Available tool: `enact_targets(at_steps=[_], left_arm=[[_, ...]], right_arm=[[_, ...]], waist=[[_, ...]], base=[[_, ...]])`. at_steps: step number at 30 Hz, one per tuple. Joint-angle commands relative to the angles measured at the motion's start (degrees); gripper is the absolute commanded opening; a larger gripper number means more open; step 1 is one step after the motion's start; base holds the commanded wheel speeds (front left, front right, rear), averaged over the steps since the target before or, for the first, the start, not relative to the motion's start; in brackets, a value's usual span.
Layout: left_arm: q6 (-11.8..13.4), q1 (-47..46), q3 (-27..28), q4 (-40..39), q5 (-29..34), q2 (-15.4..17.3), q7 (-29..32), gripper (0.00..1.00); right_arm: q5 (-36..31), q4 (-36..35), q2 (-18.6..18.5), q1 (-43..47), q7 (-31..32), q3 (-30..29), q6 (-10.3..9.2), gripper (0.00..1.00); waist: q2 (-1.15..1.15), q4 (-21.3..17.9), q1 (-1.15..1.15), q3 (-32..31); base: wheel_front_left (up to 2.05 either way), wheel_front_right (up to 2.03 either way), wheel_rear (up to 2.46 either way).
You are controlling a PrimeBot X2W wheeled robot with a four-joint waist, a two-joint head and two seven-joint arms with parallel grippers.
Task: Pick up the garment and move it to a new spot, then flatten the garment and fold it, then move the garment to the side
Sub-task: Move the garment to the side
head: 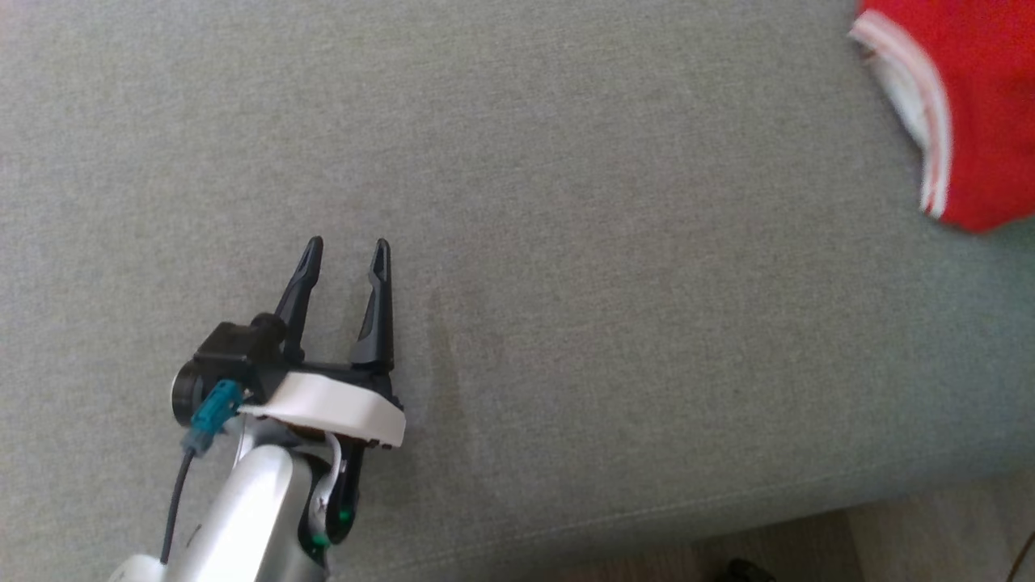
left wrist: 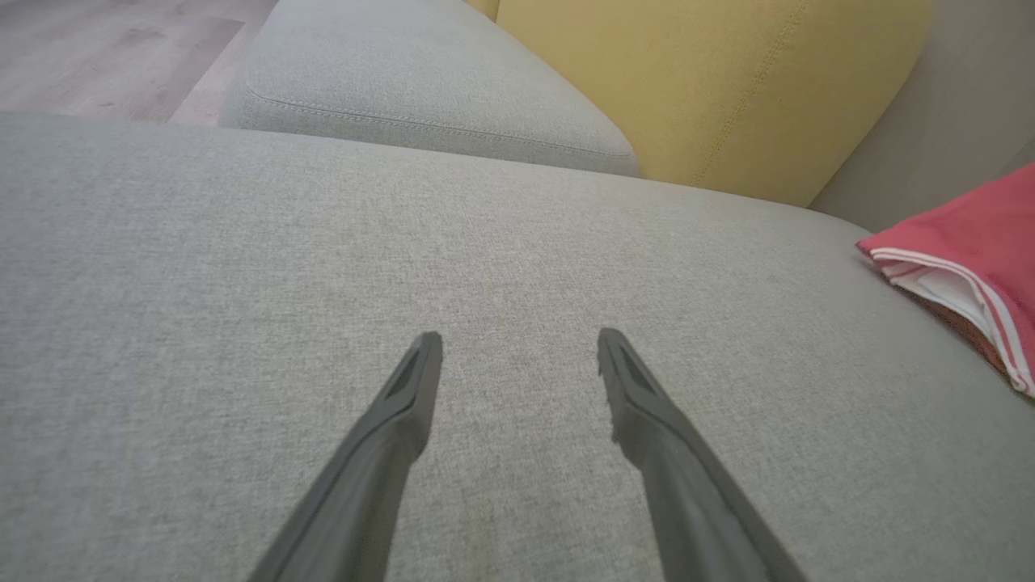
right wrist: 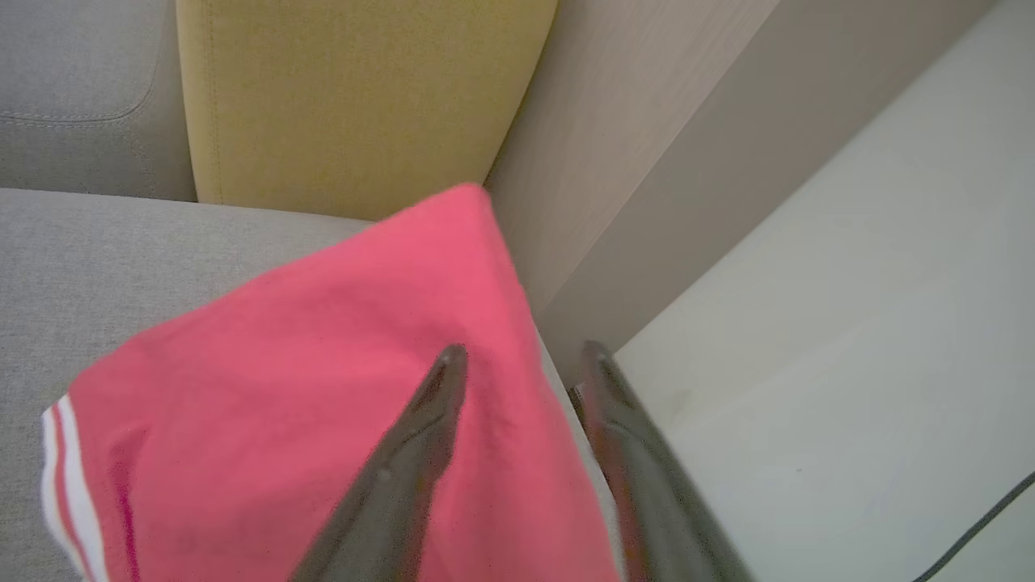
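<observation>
The folded garment (right wrist: 267, 388) lies at the right end of the sofa (head: 566, 242), by its edge. The right gripper (right wrist: 521, 353) hovers over it, fingers half parted, holding nothing; the left gripper (head: 348, 245) hangs wide open, well apart. A finger snagging the cloth could undo the fold or drag it off.

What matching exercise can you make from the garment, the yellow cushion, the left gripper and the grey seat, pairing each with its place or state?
1. red garment
2. yellow cushion
3. left gripper
4. grey seat

A. open, above bare fabric
B. upright behind the seat
C. lying on the seat, white-striped edge showing
D. bears the garment

Pairs: 1-C, 2-B, 3-A, 4-D
</observation>
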Motion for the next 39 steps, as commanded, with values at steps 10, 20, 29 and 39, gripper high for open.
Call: enact_targets(at_steps=[10,20,29,39], left_arm=[[0.5,-0.8,1.3,-1.6,-0.3,1.1,0.0,1.00],[1.0,-0.8,2.5,-1.1,-1.4,0.8,-0.3,1.00],[1.8,0.8,5.8,-0.6,-3.3,-0.4,-0.7,1.00],[1.8,4.5,8.1,2.7,-3.1,-0.4,-0.8,1.00]], right_arm=[[-3.3,-0.4,2.6,-0.3,-3.0,-1.5,0.36,1.00],[-0.8,-0.9,6.4,1.0,-10.2,1.0,0.36,1.00],[3.5,-5.0,14.0,7.4,-17.9,4.5,0.36,1.00],[8.5,-13.9,22.0,21.2,-22.8,11.5,0.36,1.00]], waist=[[0.00,-0.2,0.00,-0.5],[0.00,0.2,0.00,-5.1],[0.00,2.3,0.00,-13.2],[0.00,6.0,0.00,-19.4]], base=[[0.00,0.00,0.00],[0.00,0.00,0.00],[0.00,0.00,0.00],[0.00,0.00,0.00]])
